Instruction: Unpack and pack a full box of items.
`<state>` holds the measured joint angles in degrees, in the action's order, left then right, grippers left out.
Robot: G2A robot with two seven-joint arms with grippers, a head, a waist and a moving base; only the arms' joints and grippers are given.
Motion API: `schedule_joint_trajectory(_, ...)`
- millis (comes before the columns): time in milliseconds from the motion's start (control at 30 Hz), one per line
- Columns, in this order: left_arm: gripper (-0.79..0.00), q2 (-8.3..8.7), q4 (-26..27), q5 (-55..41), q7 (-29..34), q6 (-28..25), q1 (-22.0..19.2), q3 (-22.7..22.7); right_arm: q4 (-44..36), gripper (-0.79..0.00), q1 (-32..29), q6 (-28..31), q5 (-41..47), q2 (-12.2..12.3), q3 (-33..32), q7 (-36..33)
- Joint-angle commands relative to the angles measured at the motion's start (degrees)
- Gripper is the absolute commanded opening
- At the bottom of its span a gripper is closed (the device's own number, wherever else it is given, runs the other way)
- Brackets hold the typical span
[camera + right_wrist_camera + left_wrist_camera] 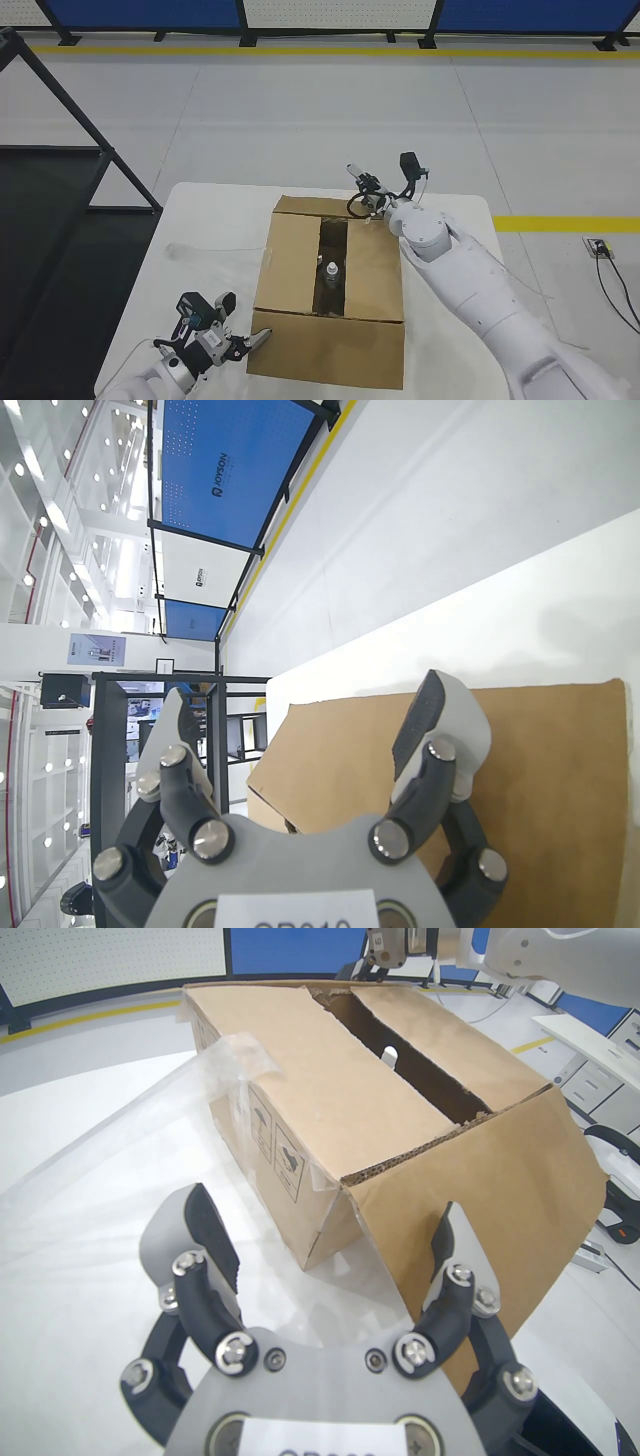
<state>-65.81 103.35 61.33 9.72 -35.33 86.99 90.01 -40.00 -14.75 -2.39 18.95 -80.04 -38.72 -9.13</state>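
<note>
Brown corrugated cardboard box point(300, 270) point(325, 1078) point(550, 775) sits mid-way across the white desk point(200, 230) point(75, 1278) point(400, 640). Its two long top flaps lie nearly flat, with a dark gap between them running the length of the box. In that gap I can see a small white cap point(330, 268) point(389, 1053), probably on a clear bottle. The body shows below it from the top view; everything else inside is lost in the dark. A loose piece of clear film or tape point(240, 1063) hangs off the box's upper edge on my left side and trails onto the desk, but I cannot make out where it ends. My left end effector point(246, 320) point(325, 1200) is low at the near left corner of the box, spread wide and holding nothing. One finger is in front of the near end flap, which hangs outward. I cannot tell whether it touches the cardboard. My right end effector point(365, 190) point(303, 686) is at the far end of the box, also wide open and empty. One finger is above the brown flap and the other is past its edge. From the top view, its fingers are hard to separate from the wrist hardware.
</note>
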Motion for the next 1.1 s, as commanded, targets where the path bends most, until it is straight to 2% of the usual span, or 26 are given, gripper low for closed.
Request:
schedule_joint_trajectory(0, 0.0, 0.0, 0.0, 0.0, 0.0, 0.0, 0.0, 0.0, 0.8, 0.0, 0.1, 0.2, -0.3, -0.3, -0.2, -0.4)
schedule_joint_trajectory(700, 0.0, -0.02, -3.9, 5.7, -1.8, 5.1, -2.4, -3.9, 6.8, 0.0, 0.3, 1.7, -2.8, -2.1, -4.2, -2.5)
schedule_joint_trajectory(900, 0.0, 0.24, -2.9, 2.4, -3.0, 2.4, -1.7, -2.7, 5.8, 0.0, -0.7, 5.8, -2.4, -1.8, -7.1, -1.0)
schedule_joint_trajectory(1067, 0.0, 0.8, -0.1, -6.2, -2.8, -2.4, 0.1, 1.6, 1.1, 0.0, -2.9, 11.4, -2.5, -0.4, -10.2, -5.2)
